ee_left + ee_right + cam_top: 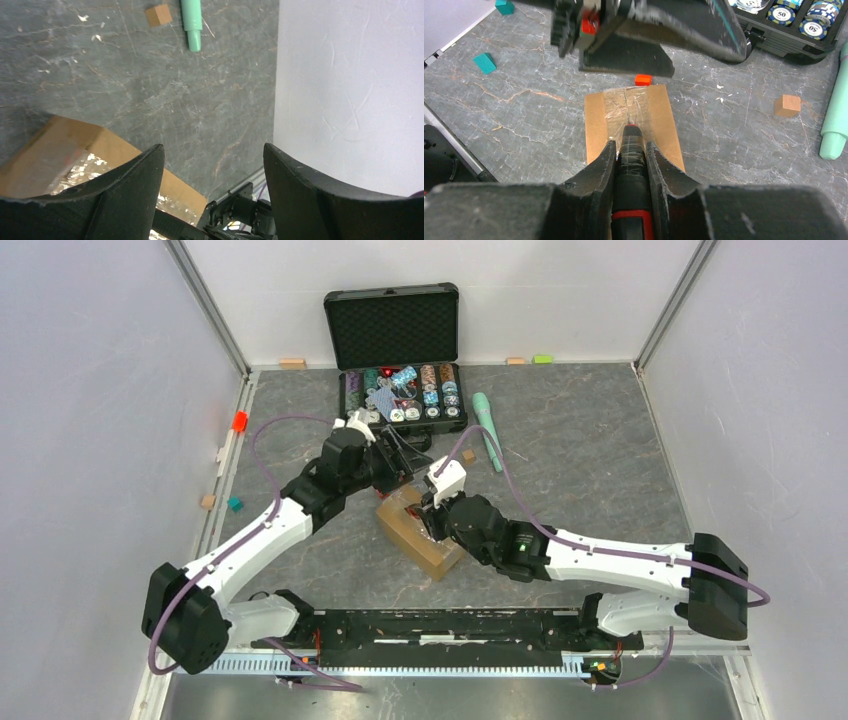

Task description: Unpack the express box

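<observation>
The express box (415, 537) is a small brown carton with glossy tape along its top seam, lying mid-table. It also shows in the right wrist view (663, 117) and at the lower left of the left wrist view (60, 145). My right gripper (630, 145) is shut on a black and red cutter tool (632, 170). The tool's tip rests on the taped seam near the middle of the box top. In the top view the right gripper (432, 512) sits over the box. My left gripper (400, 472) is open and empty just beyond the box's far end, its jaws wide apart (212, 150).
A black foam-lined case (345, 400) of poker chips stands open at the back. A mint-green marker (488, 430) and a small wooden cube (787, 105) lie right of the box. A small red block (642, 79) lies at the box's far end and teal blocks (484, 63) to its left.
</observation>
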`<state>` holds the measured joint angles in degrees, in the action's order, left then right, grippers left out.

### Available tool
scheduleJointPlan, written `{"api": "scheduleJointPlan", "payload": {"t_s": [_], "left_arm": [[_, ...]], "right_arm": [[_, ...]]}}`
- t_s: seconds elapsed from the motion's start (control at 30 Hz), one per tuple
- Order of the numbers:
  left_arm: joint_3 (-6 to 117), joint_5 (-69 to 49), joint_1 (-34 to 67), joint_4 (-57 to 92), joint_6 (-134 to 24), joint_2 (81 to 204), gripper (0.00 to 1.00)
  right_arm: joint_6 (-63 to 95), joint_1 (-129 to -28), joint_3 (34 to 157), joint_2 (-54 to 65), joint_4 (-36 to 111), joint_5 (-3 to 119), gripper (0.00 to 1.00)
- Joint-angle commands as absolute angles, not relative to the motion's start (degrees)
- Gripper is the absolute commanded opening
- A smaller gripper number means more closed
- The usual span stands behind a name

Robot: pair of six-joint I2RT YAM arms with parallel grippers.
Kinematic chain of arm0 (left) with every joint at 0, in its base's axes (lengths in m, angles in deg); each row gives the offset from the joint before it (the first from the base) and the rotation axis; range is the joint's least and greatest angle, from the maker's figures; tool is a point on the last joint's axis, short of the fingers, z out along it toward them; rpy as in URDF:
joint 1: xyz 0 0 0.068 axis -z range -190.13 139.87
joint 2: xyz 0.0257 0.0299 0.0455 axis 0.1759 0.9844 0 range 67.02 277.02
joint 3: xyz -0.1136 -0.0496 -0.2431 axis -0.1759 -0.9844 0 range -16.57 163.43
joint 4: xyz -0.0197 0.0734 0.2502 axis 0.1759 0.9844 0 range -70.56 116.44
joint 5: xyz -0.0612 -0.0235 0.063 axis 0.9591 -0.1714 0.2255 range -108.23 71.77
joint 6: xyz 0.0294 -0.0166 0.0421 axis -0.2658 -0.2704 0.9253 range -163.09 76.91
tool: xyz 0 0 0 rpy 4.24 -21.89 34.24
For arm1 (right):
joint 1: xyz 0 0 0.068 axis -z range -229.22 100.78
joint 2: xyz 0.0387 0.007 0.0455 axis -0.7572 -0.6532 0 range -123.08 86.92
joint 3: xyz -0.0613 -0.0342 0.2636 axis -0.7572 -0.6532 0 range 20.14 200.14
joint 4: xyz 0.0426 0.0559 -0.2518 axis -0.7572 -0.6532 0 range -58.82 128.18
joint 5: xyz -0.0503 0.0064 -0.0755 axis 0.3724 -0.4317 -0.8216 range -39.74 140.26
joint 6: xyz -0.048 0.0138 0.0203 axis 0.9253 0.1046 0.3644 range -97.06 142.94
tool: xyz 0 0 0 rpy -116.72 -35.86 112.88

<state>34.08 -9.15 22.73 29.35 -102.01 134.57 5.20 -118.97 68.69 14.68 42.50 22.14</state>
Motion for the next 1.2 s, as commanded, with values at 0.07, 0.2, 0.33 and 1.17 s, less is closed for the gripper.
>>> {"api": "scheduleJointPlan", "payload": {"t_s": [0.07, 0.2, 0.33, 1.17], "left_arm": [[20.99, -6.56, 22.83, 11.73, -110.68, 132.62, 0.81], [14.76, -6.76, 22.83, 3.51, -112.81, 134.14, 0.82], [12.85, -9.17, 22.83, 7.06, -112.59, 134.73, 0.81], [10.24, -12.08, 21.62, 14.05, -107.82, 138.11, 0.8]], "right_arm": [[6.55, -119.18, 70.0, 13.73, 42.97, 21.86, 0.0], [6.88, -119.18, 70.75, 14.1, 40.99, 21.86, 0.0], [7.13, -119.26, 72.24, 14.19, 38.73, 23.0, 0.0], [8.79, -120.47, 79.65, 12.57, 15.71, 30.07, 0.0]]}}
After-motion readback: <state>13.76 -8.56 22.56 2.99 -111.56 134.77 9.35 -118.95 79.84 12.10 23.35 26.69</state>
